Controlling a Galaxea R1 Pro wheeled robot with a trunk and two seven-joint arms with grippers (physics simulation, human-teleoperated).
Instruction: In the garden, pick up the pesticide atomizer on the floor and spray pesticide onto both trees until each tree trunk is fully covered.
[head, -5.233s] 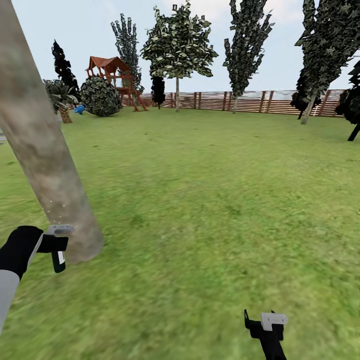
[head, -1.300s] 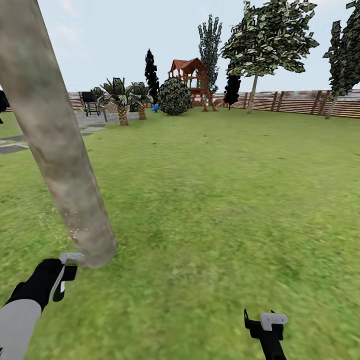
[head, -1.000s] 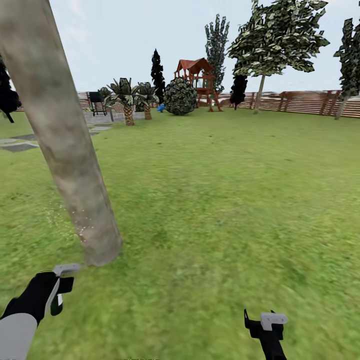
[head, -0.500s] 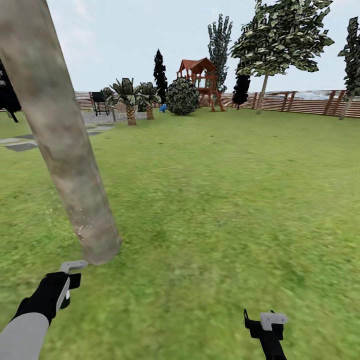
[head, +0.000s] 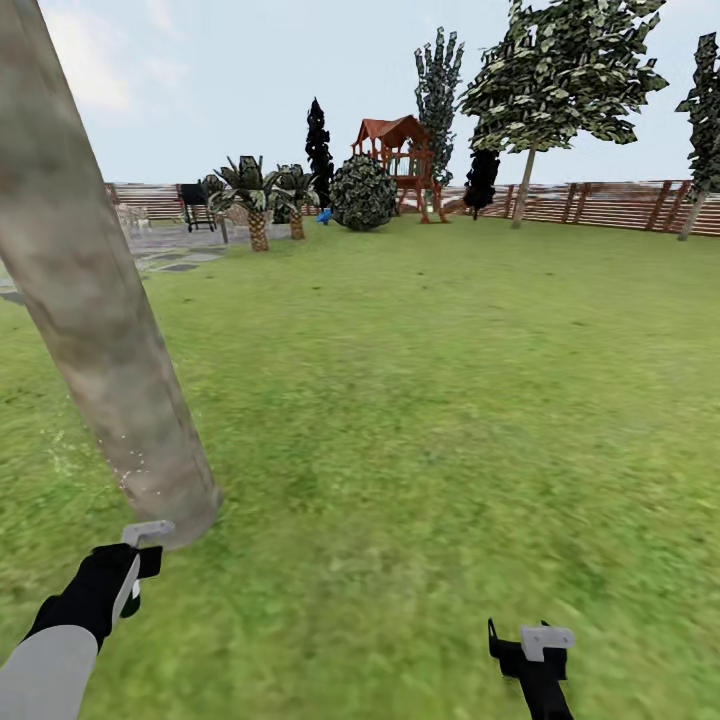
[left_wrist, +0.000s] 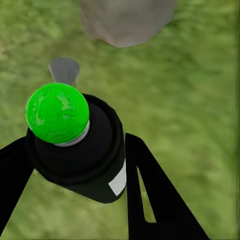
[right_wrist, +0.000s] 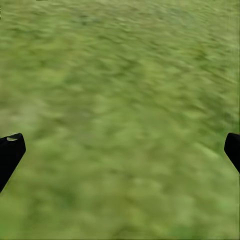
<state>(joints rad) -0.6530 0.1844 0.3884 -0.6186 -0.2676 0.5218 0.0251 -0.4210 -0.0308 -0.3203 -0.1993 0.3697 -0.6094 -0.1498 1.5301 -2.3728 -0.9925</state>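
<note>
Far off: red-roofed wooden play tower (head: 395, 160), round bush (head: 363, 193) beside it, two short palms (head: 258, 196) left, dark chair-like thing (head: 197, 203), possibly a grill; small blue object (head: 324, 215).

No text, number or brand can be read; the atomizer (left_wrist: 80, 150) bears only a blank white label

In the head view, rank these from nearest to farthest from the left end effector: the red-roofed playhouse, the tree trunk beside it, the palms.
1. Tree trunk: right beside the left end effector, which holds the atomizer.
2. Palms: far across the lawn, by the paving.
3. Red-roofed playhouse: farthest, near the fence.
</note>
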